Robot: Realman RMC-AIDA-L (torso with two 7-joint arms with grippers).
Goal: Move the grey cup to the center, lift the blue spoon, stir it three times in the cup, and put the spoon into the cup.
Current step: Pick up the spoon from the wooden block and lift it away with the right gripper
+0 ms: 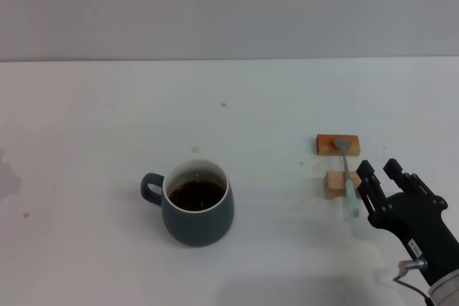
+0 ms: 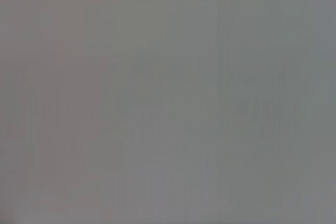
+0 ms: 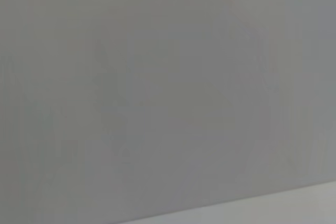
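- A white table [image 1: 107, 105] fills the head view, with a pale wall behind it.
- The grey cup [image 1: 195, 209] stands upright on the table, a little left of the middle and toward the near edge. It is squat, white inside, and holds dark brown liquid. Its small loop handle points toward the robot's left.
- To the right of the cup, well apart from it, two small wooden blocks sit one behind the other: the far block [image 1: 337, 144] and the near block [image 1: 340, 184].
- The blue spoon [image 1: 348, 177] lies across both blocks. Its grey metal bowl rests on the far block, and its pale blue handle crosses the near block and reaches past it toward the robot.
- The right gripper [image 1: 381, 174] is at the lower right, just beside the spoon's handle end. Its two black fingers [image 1: 366, 171] are spread apart and grip nothing.
- The left gripper does not appear in any view.
- Both wrist views show only flat grey, with a paler strip along one edge of the right one.
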